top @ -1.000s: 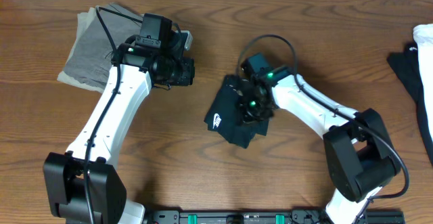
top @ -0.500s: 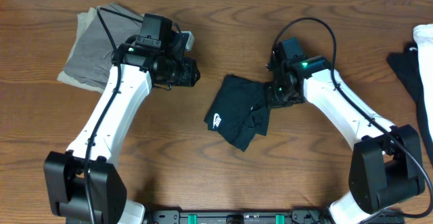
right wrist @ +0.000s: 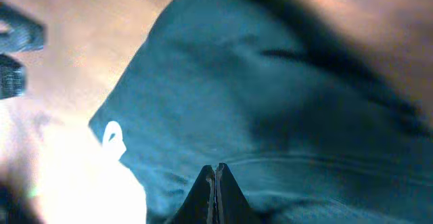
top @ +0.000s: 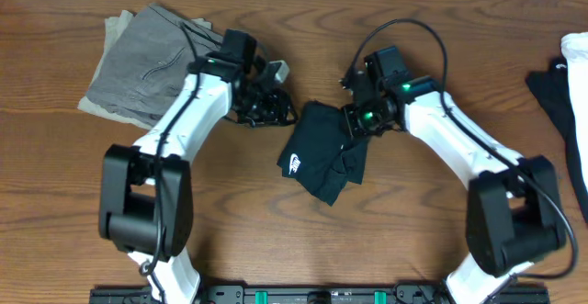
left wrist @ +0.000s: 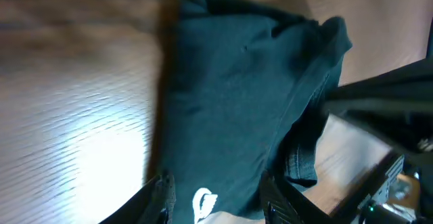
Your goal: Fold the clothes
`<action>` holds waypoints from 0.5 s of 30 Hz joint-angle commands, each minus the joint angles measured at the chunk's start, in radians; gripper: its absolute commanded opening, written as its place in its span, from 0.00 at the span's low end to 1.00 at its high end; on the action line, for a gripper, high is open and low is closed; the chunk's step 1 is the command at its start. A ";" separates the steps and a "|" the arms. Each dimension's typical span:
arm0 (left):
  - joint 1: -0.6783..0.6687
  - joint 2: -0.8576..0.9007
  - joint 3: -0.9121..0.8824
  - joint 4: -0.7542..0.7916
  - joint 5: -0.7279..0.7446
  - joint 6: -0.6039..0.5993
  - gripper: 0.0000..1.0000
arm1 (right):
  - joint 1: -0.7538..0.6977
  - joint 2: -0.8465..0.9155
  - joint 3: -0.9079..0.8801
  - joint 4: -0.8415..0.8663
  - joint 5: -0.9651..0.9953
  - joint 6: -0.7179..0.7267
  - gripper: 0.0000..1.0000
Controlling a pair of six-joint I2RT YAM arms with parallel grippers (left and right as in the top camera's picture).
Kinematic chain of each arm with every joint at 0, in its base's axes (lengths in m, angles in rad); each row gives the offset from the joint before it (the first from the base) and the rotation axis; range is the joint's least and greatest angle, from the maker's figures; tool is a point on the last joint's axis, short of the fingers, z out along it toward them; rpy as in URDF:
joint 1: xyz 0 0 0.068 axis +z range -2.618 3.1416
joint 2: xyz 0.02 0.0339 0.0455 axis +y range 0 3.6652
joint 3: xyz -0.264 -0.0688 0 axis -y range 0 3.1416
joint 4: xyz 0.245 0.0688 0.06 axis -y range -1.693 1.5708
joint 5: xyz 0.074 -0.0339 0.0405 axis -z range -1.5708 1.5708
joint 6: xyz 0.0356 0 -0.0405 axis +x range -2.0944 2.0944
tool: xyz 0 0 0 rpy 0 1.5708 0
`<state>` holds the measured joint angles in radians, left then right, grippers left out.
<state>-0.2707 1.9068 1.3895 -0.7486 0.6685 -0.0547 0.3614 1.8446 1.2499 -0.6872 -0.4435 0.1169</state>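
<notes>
Left arm has swung in from the far left since the earlier frame — its left gripper now sits just beside the T-shirt at the far-left corner, jaws spread, nothing between them. Meanwhile the right gripper has edged forward onto the shirt's far-right edge, fingers pressed together with tips on cloth; I can't tell if a fold is pinched. Shirt lies crumpled mid-table, swoosh logo facing up at its left corner. Grey garment is well apart, far left. Cotton looks light and limp, likely to sag and bunch — I'd take hems or shoulder seams, two corners at once.
</notes>
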 commanded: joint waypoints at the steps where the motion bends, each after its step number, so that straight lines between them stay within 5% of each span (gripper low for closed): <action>1: -0.011 0.008 -0.001 0.010 0.035 0.002 0.44 | 0.013 0.041 -0.008 -0.045 -0.045 -0.066 0.02; 8: -0.010 0.008 -0.001 0.013 0.035 0.002 0.44 | -0.019 0.069 -0.008 -0.273 0.365 -0.016 0.01; 15: -0.011 0.008 -0.001 0.011 0.035 0.002 0.49 | -0.076 0.059 0.001 -0.298 0.284 -0.054 0.01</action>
<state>-0.2832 1.9133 1.3888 -0.7334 0.6930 -0.0547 0.3042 1.9087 1.2446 -0.9794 -0.1474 0.0917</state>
